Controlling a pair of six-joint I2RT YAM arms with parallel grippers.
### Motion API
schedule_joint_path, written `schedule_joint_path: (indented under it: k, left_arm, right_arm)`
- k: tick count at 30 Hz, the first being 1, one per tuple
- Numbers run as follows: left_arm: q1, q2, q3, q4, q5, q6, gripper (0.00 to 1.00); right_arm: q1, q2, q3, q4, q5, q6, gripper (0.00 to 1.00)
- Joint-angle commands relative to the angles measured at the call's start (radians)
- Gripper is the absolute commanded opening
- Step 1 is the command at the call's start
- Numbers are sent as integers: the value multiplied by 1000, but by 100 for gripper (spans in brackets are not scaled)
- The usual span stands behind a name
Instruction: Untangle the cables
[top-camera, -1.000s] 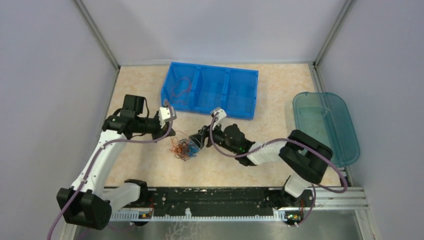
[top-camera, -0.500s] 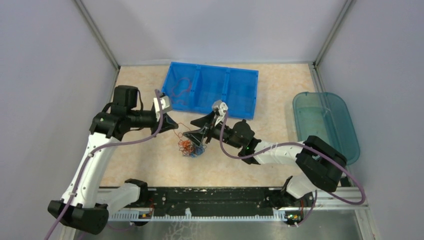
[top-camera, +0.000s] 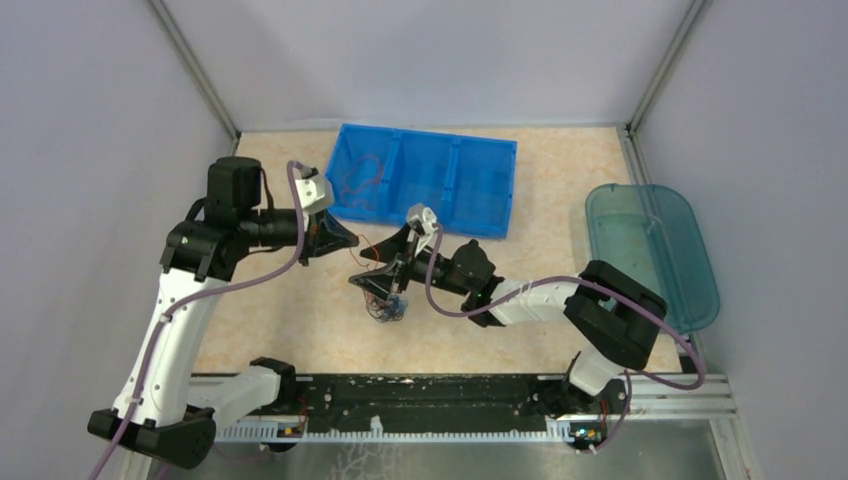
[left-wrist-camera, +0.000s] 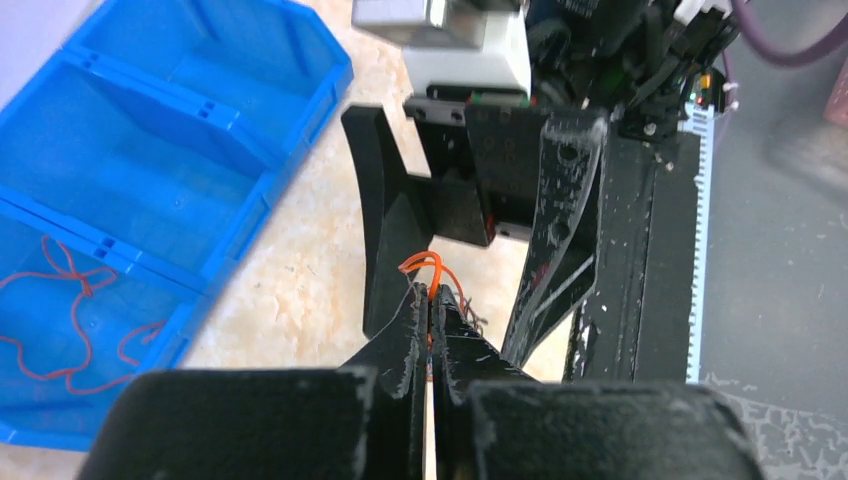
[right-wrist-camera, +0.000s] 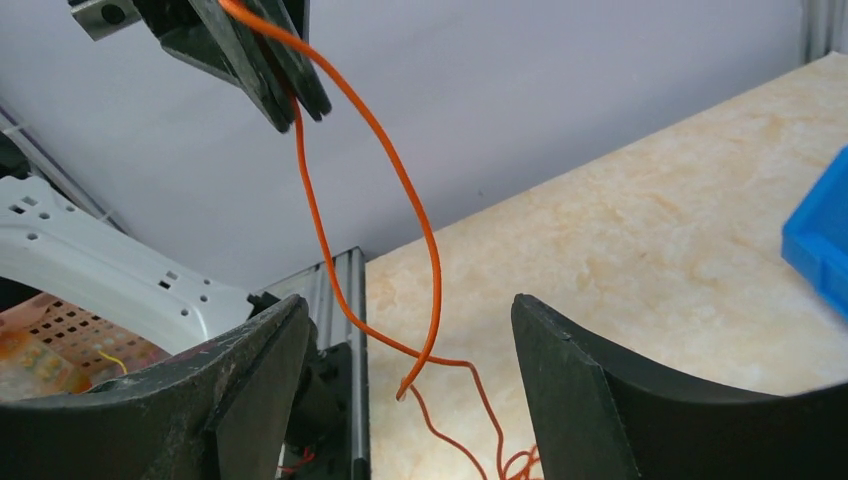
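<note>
Cables (top-camera: 388, 304): small clump of red-orange, blue and dark curly wire, around the middle of the table (top-camera: 560, 190), a little toward its left edge. It sits apart from the blue bin (top-camera: 480, 185) at the far edge. Cannot tell whether the clump rests fully on the table or hangs partly lifted. One red wire (top-camera: 362, 175) lies in the bin's left compartment.

One orange strand (right-wrist-camera: 400, 200) leaves the clump and rises on a slant, up and toward the far left, to the left gripper (left-wrist-camera: 430, 330).

Left gripper: jaws pressed together on that strand, with a small loop standing out past the tips. The arm is raised, its forearm roughly level and pointing right toward the clump.

Right gripper (right-wrist-camera: 410, 370): jaws spread wide, gripping nothing. The orange strand passes down through the gap; no contact with either finger shows. The arm reaches in from the near right corner toward the left, wrist roughly level, tips well above the clump.

Key relation: the clump lies well below the right gripper, much nearer to it than to the left. The strand's long axis runs from the clump up to the left tips.

Judgement: the orange strand is being drawn out. The next move likely needs the right jaws to pin the clump low while the left pulls along that axis.

Risk: the whole clump follows the strand, or the thin wire slips.
</note>
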Motion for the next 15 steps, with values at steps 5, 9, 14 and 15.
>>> schedule_joint_path:
  k: [5,9,14,15]
  left_arm:
    - [-12,19,116,96,80,-149,0]
    - [-16,30,140,133,80,-186,0]
    - [-21,50,191,174,75,-230,0]
    - [-23,55,206,193,71,-238,0]
  right_arm:
    - [45,70,104,142,-51,37,72]
    - [63,132,123,165,-62,52,67]
    - [75,175,108,180,-50,82,54]
    - [75,184,95,208,-40,93,52]
